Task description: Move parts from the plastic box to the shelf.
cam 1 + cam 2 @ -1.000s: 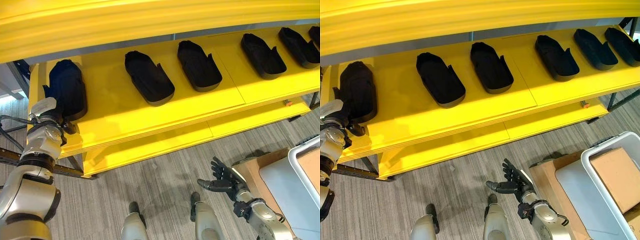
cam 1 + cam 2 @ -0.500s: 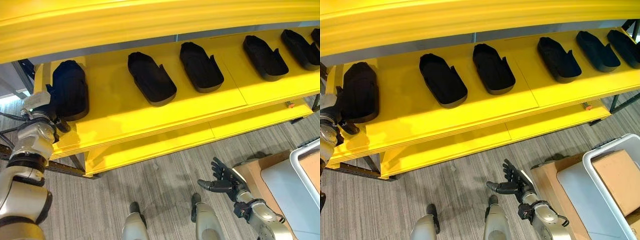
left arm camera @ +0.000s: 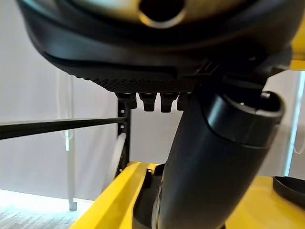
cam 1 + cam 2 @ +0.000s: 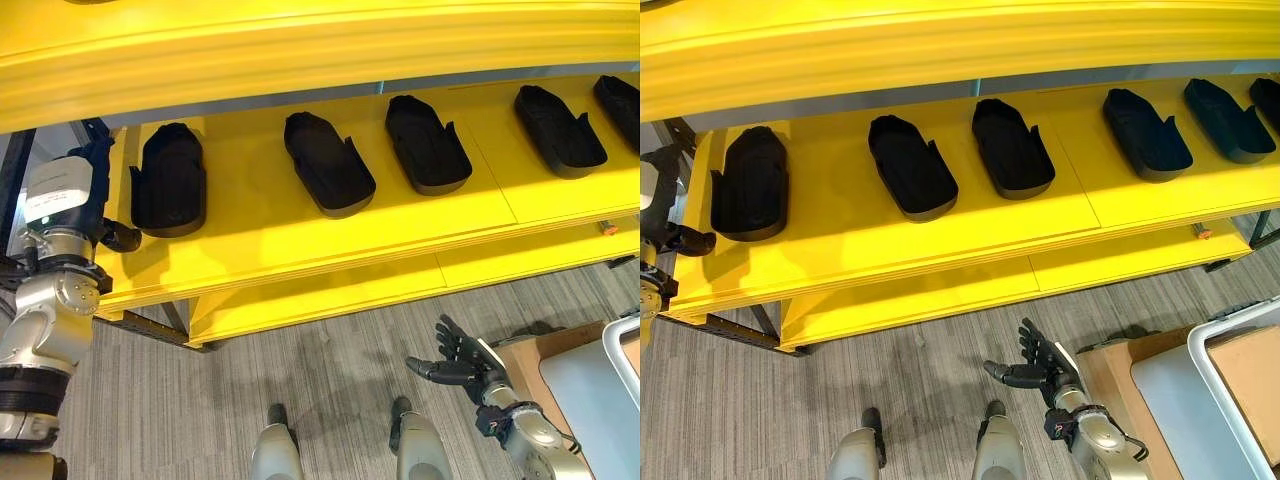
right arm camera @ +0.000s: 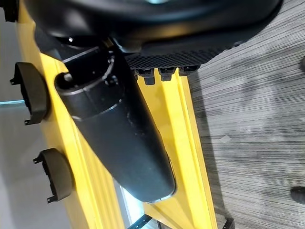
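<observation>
A: Nearest first; right hand [image 4: 462, 366]?

B: High over the grey floor [image 4: 330, 370], in front of the yellow shelf [image 4: 300, 250]; fingers spread and straight, thumb out, nothing in it; its wrist view looks along the thumb at the shelf edge with two black parts beyond it.

A: Box?

B: White plastic box [image 4: 1230, 400] at the lower right corner, just past the right forearm; a brown cardboard piece [image 4: 1250, 370] lies inside it; another cardboard box [image 4: 1110, 375] sits against its near-left side, on the floor.

A: Left hand [image 4: 100, 215]?

B: At the left end of the shelf, just off the edge, beside the leftmost part [image 4: 168, 181]; thumb curls toward the shelf edge; not gripping the part, there is a gap between them; the hand is open; its wrist view shows the thumb and the yellow edge, no part in the hand.

A: Parts on the shelf?

B: Black shoe-shaped shells in one row on the middle deck, spaced apart, none touching; leftmost lies roughly straight, second part [image 4: 328, 163] and third part [image 4: 428, 144] angle to the right; fourth part [image 4: 559, 131] further right; fifth part [image 4: 620, 97] cut by the frame edge; upper deck [image 4: 300, 50] overhangs the row.
</observation>
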Robot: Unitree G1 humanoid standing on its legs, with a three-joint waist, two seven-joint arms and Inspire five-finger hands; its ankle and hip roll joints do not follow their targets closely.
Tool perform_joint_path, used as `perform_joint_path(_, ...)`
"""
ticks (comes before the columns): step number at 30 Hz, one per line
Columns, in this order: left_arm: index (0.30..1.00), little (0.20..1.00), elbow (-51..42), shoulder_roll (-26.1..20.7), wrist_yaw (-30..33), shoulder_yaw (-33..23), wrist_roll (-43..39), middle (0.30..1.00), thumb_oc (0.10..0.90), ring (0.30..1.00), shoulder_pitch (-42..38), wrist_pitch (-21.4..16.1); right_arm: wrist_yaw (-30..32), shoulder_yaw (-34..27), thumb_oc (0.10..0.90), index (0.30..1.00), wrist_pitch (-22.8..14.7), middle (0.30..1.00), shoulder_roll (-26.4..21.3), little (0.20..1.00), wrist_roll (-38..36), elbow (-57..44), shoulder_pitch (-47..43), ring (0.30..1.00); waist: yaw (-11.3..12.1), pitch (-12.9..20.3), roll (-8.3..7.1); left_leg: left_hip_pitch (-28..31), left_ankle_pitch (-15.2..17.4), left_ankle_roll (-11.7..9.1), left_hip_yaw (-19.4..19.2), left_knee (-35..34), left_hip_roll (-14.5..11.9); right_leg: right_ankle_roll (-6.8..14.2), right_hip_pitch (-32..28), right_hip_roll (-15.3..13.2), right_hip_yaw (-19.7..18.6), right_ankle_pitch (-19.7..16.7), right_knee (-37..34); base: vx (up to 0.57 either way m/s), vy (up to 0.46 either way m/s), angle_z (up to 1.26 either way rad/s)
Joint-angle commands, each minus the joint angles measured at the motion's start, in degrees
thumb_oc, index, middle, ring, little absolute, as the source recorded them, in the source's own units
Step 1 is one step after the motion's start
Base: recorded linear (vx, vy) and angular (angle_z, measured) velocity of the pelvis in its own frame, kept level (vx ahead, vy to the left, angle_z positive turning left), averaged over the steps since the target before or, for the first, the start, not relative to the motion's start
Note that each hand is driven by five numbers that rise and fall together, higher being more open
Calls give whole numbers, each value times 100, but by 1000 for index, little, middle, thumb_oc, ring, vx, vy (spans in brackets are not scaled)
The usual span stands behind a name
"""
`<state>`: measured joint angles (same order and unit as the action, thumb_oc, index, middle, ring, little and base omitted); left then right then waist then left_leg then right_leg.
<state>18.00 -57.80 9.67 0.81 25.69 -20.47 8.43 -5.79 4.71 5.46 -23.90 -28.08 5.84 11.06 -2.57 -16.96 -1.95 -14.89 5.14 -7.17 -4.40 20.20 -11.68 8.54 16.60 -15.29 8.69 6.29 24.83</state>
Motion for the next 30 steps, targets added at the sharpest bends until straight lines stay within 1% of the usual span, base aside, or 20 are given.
perform_joint_path(1,1000,1000,-228,-350,537,-606,284,1000,900,1000,-317,-117,-77,-209,900,1000,-296,1000,-129,1000,94,-393,89,1000,-35,507,-21,140,374,237,70,202,-83,202,-654,-157,-32,-123,-783,0,0,0)
perform_joint_path(6,1000,1000,-369,-286,551,-809,247,1000,900,1000,-63,-142,-65,-247,900,1000,-259,1000,-117,1000,128,-393,102,1000,-10,513,-11,160,367,236,65,182,-94,200,-668,-150,-30,-128,-800,1,-2,-1)
perform_joint_path(9,1000,1000,-479,-157,591,-1078,112,1000,900,1000,277,-193,-70,-264,900,1000,-257,1000,-107,1000,131,-412,94,1000,7,524,12,197,353,236,67,143,-90,190,-691,-144,-29,-122,-805,6,-7,-2)
perform_joint_path(11,1000,1000,-686,61,658,-1388,-162,1000,900,1000,665,-291,-50,-293,900,1000,-259,1000,-91,1000,193,-445,64,1000,37,548,17,247,332,243,65,72,-81,179,-730,-137,-25,-116,-835,23,-25,-5)
perform_joint_path(12,1000,1000,-961,386,717,-1597,-587,1000,900,1000,960,-498,-15,-361,900,1000,-299,1000,-89,1000,332,-502,-26,1000,79,556,22,261,314,246,69,59,-82,172,-744,-142,-10,-108,-833,0,0,0)
perform_joint_path(13,1000,1000,-1136,563,743,-1762,-765,1000,900,1000,1203,-580,39,-379,900,1000,-336,1000,-99,1000,397,-540,-84,1000,83,564,32,277,317,247,75,53,-84,168,-760,-143,-6,-102,-837,0,0,0)
perform_joint_path(14,1000,1000,-1270,728,757,-1814,-924,1000,900,1000,1348,-647,86,-416,900,1000,-368,1000,-85,1000,420,-551,-153,1000,100,565,35,286,318,251,76,56,-81,165,-770,-148,-2,-97,-831,16,-8,5)
perform_joint_path(16,1000,1000,-1494,1221,761,-1928,-1478,1000,900,1000,1728,-872,204,-509,900,1000,-429,1000,-98,1000,475,-637,-358,1000,137,559,47,327,317,260,81,49,-66,152,-809,-159,3,-85,-825,11,-2,6)
perform_joint_path(18,1000,1000,-1762,1591,739,-2006,-1764,1000,900,1000,2037,-980,311,-567,900,1000,-501,1000,-127,1000,668,-795,-569,1000,174,568,68,361,320,267,82,35,-46,144,-847,-165,12,-74,-825,11,0,3)
perform_joint_path(19,1000,1000,-1773,1599,735,-2018,-1764,1000,900,1000,2046,-976,312,-564,900,1000,-499,1000,-131,1000,668,-797,-573,1000,166,576,68,350,287,272,82,14,-40,140,-836,-167,13,-103,-845,12,-2,5)
perform_joint_path(20,1000,1000,-1948,1834,631,-2004,-2002,1000,900,1000,2218,-1098,336,-613,900,1000,-575,1000,-123,1000,682,-888,-684,1000,184,572,78,368,281,278,82,6,-31,132,-860,-172,16,-107,-853,7,-5,4)
perform_joint_path(22,1000,1000,-2191,2184,457,-1948,-2352,1000,900,1000,2562,-1244,496,-743,900,1000,-748,1000,-187,1000,963,-1198,-986,1000,237,579,101,475,304,285,69,-46,-36,132,-965,-175,41,-70,-885,15,-5,0)
perform_joint_path(24,1000,1000,-2138,2252,450,-1934,-2379,1000,900,1000,2627,-1259,557,-749,900,1000,-810,1000,-206,1000,1010,-1283,-1042,1000,242,594,108,489,260,289,67,-94,-25,126,-976,-178,50,-100,-922,0,-2,2)
perform_joint_path(25,1000,1000,-2177,2367,450,-1894,-2477,1000,900,1000,2698,-1284,594,-804,900,1000,-846,1000,-216,1000,1072,-1412,-1089,1000,252,601,113,526,246,293,67,-138,-25,122,-1020,-181,63,-105,-955,14,-13,4)
perform_joint_path(26,1000,1000,-2149,2597,420,-1838,-2673,1000,900,1000,2871,-1360,636,-888,900,1000,-944,1000,-188,1000,1110,-1616,-1115,1000,266,629,110,554,217,301,70,-184,-14,115,-1064,-185,88,-119,-1005,19,-18,6)
perform_joint_path(30,1000,1000,-2273,2895,298,-1741,-2624,1000,900,1000,3265,-1382,642,-1112,900,1000,-1111,1000,-187,1000,1231,-2056,-1021,1000,269,659,100,627,210,317,66,-246,-4,113,-1139,-182,109,-133,-1086,3,-12,5)
